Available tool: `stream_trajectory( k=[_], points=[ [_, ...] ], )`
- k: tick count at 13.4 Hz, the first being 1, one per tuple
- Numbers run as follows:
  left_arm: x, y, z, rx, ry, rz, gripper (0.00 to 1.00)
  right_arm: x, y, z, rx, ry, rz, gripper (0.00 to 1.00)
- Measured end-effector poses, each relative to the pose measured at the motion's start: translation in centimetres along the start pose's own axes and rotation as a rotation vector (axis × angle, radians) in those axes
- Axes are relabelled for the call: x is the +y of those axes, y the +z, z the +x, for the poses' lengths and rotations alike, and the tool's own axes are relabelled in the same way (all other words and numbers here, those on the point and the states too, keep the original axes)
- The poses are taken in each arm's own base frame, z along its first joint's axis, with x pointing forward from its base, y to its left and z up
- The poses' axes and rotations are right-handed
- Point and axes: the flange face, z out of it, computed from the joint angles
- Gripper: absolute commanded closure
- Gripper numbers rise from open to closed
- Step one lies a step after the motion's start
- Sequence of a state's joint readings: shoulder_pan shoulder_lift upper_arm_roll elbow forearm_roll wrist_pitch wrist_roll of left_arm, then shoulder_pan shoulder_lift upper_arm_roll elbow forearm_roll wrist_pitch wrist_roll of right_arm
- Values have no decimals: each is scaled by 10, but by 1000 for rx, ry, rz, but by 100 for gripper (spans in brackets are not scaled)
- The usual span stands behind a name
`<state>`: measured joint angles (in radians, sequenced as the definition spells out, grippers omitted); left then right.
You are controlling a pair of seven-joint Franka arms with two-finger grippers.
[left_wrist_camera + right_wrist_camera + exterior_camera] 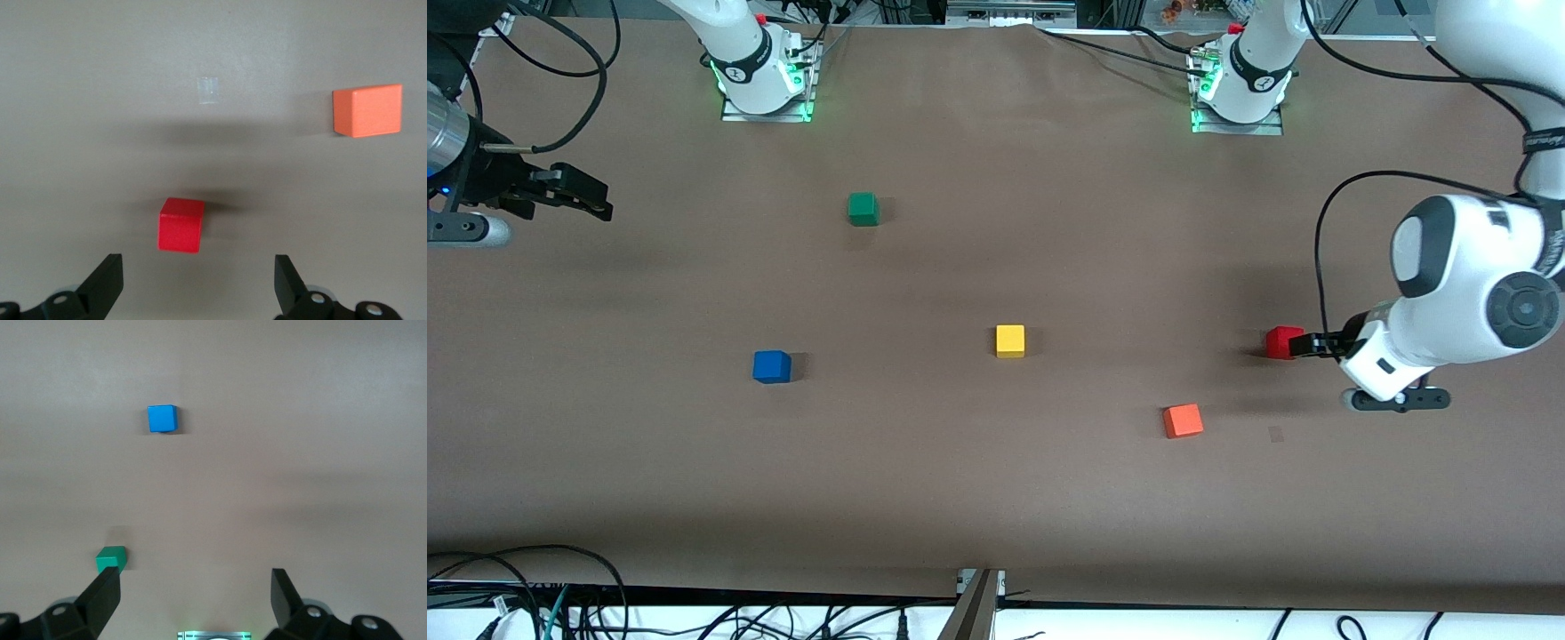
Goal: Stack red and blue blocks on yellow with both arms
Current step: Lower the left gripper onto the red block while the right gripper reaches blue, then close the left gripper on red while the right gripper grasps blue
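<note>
Jaws spread wide, the left gripper (pixel 199 283) is shown well above the small matte deep red cube (pixel 181 225), low in frame; the right gripper (pixel 195 600), likewise wide, waits.

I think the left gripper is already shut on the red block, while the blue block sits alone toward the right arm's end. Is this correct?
Not quite. The left gripper is open: in the left wrist view its fingers stand wide apart, with the red block on the table, untouched. The blue block does sit alone toward the right arm's end.
</note>
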<state>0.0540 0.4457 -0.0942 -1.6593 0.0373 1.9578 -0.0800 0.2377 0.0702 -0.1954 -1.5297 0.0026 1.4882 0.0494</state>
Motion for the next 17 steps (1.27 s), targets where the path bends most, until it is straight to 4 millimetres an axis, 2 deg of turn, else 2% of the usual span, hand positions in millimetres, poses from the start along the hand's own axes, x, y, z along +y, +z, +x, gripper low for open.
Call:
stream_trajectory(
  k=[3, 6, 8, 11, 14, 16, 17],
  points=[
    [0, 45, -8, 40, 30, -3, 0, -12, 22, 11, -42, -40, -10, 0],
    [-12, 89, -21, 88, 76, 7, 0, -44, 42, 20, -72, -99, -21, 0],
    [-21, 109, -31, 109, 100, 18, 0, -58, 63, 33, -71, -113, -8, 0],
    [-25, 124, -40, 110, 116, 17, 0, -60, 120, 61, -18, -117, -1, 0],
    [-26, 130, -43, 114, 135, 16, 0, -60, 183, 77, 7, -108, 9, 0],
    [-32, 136, -45, 115, 148, 16, 0, -64, 218, 88, 17, -91, 39, 0],
    [-35, 138, -46, 112, 159, 16, 8, -66, 235, 95, 28, -85, 42, 0]
  ],
)
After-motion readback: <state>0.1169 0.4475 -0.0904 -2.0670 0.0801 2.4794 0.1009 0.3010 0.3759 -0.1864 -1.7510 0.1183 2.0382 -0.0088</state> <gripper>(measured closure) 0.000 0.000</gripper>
